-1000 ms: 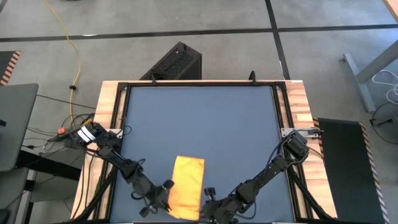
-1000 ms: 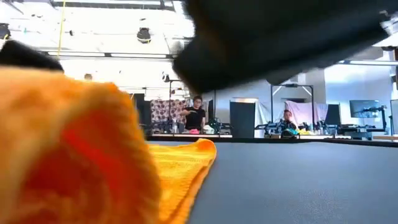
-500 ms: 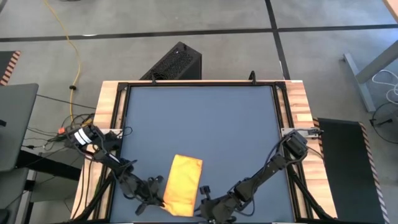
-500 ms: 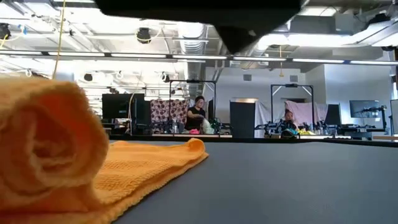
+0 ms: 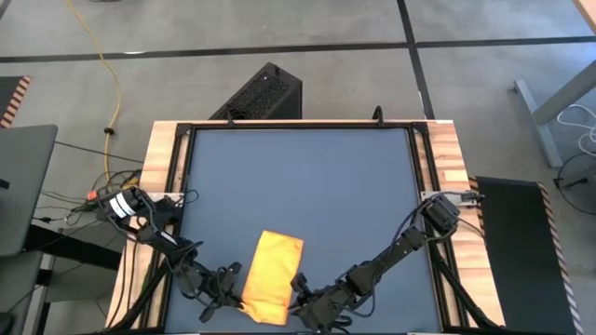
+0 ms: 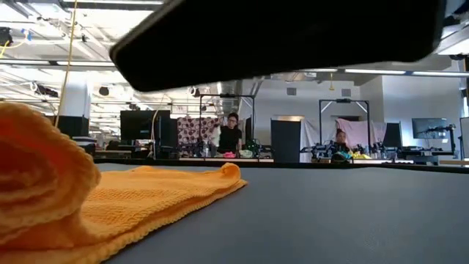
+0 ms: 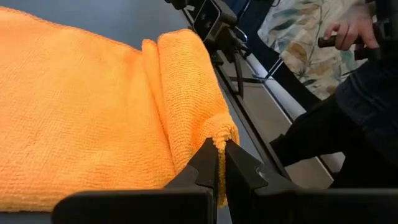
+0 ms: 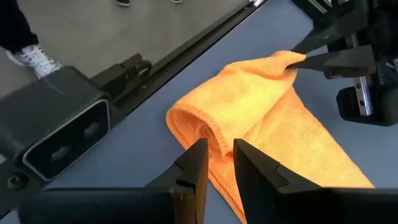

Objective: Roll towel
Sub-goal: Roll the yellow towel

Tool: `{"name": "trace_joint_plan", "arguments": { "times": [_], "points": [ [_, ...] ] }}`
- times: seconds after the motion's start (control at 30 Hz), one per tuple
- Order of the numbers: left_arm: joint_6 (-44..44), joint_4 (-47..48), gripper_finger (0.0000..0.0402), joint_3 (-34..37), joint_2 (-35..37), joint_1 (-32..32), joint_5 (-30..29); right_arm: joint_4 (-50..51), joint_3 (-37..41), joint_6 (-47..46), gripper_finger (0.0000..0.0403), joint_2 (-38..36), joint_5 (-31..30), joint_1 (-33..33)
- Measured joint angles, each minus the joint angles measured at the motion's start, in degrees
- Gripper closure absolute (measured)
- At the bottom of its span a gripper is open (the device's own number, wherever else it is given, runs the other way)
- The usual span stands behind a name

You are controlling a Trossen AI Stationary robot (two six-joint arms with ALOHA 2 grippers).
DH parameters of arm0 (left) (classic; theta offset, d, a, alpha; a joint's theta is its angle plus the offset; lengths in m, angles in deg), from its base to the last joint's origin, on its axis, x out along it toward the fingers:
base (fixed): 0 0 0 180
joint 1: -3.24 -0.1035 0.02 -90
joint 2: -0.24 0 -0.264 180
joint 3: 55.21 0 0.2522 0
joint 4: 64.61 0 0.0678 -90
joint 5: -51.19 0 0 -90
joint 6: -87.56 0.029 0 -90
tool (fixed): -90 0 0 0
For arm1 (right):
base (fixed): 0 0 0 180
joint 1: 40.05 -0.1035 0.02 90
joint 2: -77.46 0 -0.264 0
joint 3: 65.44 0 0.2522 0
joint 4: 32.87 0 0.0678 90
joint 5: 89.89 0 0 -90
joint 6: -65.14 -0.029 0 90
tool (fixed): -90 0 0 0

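From overhead I read the dark surface (image 5: pixel 307 177) as carrying only the towel (image 5: pixel 271 275), a narrow yellow-orange strip lying at about 6 o'clock near the front edge, its near end already curled into a small roll. Over the last second both arms have moved slightly away from that front edge and the strip has shifted slightly left with them; in the low view the roll has dropped from filling the frame to sitting low at the side. I judge the first turn is made and most of the strip still lies flat. My left end effector (image 7: pixel 220 167) is pinched together on the roll's corner; my right end effector (image 8: pixel 216 163) stands slightly apart just short of the roll, holding nothing. No containers are in sight.
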Motion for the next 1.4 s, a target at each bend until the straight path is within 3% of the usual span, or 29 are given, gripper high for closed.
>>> {"name": "trace_joint_plan", "arguments": {
  "times": [0.13,0.33,0.6,0.9,1.2,1.4],
  "points": [
    [0.4,0.4,0.0401,0.0,0.0,-0.3,0.1,-1.0,0.0,-1.3,0.0300,0.8,2.8,1.2],
    [3.5,0.4,0.0401,0.0,0.0,-0.3,1.2,0.3,0.0,-22.7,0.0300,0.9,2.2,3.1],
    [6.5,0.3,0.0401,0.0,0.0,-0.3,7.2,2.5,0.0,-27.4,0.0300,0.9,-1.3,3.7],
    [6.5,0.4,0.0366,0.0,0.0,-2.0,5.1,3.0,0.0,-29.1,0.0301,0.9,-0.8,8.7],
    [3.2,0.6,0.0303,0.0,0.0,-4.3,19.8,1.7,3.4,-33.9,0.0301,1.0,-0.2,13.0],
    [2.7,0.8,0.0292,0.0,0.0,-5.4,22.6,3.6,3.8,-36.1,0.0301,1.0,0.0,13.6]
  ]
}}
